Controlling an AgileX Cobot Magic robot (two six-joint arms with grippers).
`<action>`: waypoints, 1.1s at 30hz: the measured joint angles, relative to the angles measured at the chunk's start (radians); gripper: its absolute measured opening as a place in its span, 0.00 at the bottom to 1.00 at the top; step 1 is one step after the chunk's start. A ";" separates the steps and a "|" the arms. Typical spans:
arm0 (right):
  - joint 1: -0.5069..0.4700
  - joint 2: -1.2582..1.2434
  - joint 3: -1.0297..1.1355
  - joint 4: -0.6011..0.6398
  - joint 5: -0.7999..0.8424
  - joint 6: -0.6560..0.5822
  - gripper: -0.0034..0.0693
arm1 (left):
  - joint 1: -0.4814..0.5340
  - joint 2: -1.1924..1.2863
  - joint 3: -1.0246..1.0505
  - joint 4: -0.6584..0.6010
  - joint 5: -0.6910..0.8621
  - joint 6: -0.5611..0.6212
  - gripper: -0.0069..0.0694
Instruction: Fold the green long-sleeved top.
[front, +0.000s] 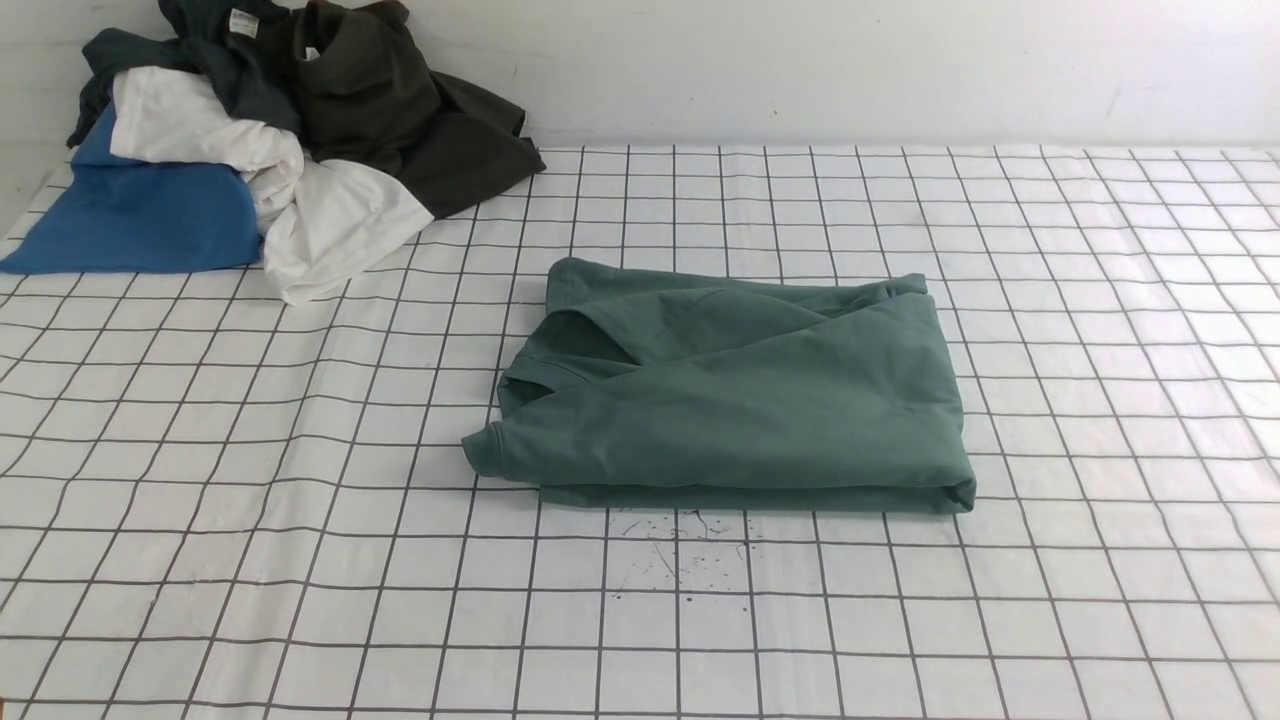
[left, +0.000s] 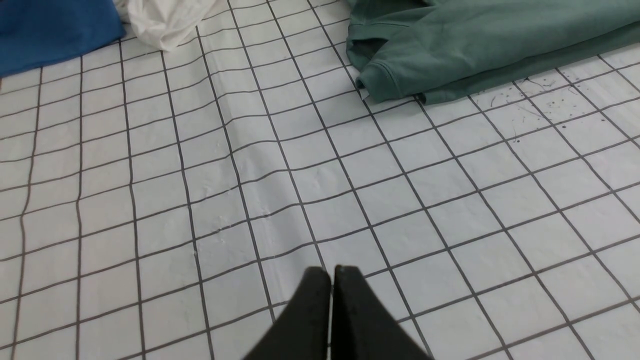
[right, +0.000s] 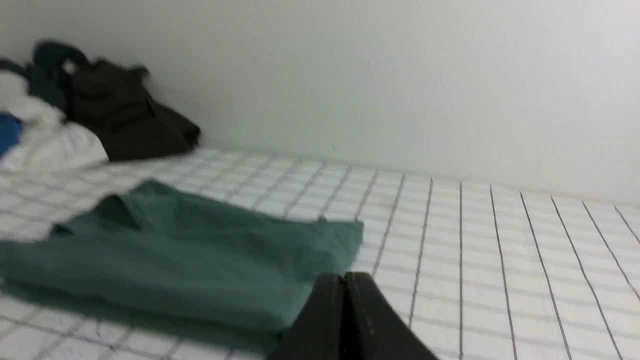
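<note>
Grippers, left (left: 332, 272) and right (right: 345, 279), seemingly closed tight, hold nothing.

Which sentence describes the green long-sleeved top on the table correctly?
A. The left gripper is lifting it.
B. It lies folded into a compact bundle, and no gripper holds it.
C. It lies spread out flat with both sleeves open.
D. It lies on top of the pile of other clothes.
B: the green long-sleeved top lies folded in layers on the checked table, while the left gripper and right gripper are shut and empty.

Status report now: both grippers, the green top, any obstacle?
Left gripper shut, empty; right gripper shut, empty. Sea-green long-sleeved cotton top lies folded mid-table. Pile of other garments at far left corner, apart.
</note>
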 joint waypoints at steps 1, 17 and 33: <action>-0.021 -0.023 0.059 -0.026 0.003 0.036 0.03 | 0.000 0.000 0.000 0.000 0.000 0.000 0.08; -0.236 -0.176 0.170 -0.129 0.119 0.261 0.03 | 0.000 0.000 0.000 0.000 0.001 -0.002 0.08; -0.190 -0.176 0.169 -0.125 0.125 0.255 0.03 | 0.000 0.000 0.000 0.001 0.001 -0.002 0.08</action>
